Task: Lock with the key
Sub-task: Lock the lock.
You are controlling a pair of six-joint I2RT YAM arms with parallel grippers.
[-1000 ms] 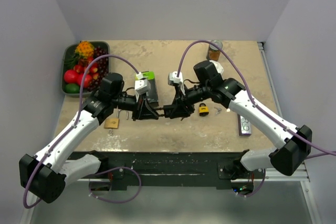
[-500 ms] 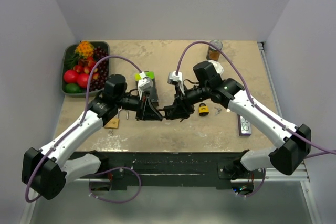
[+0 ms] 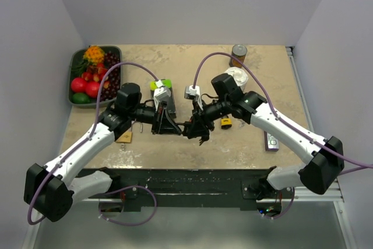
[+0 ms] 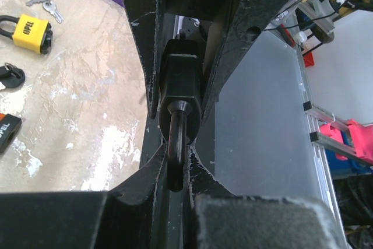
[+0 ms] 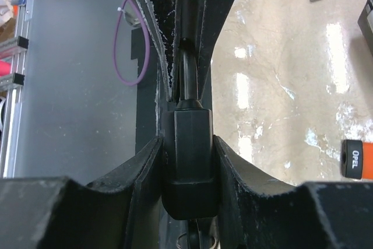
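Padlock first: the black padlock [image 4: 180, 80] was held between the two arms near the front middle of the bench [image 3: 186, 62]. The left gripper [image 4: 176, 173] had its jaws pressed together on the shackle [image 4: 176, 138], while the right gripper [image 5: 186, 144] had its jaws clamped on the flat sides of the lock's body. A yellow padlock [image 3: 225, 122] lay on the bench just right of the right gripper, with a small bunch of keys [image 4: 44, 1] near it (whether any key sat in the black lock could not be told). A brass padlock [image 3: 123, 136] lay by the left arm, and a tray of fruit [image 3: 113, 48] stood in the far left corner.
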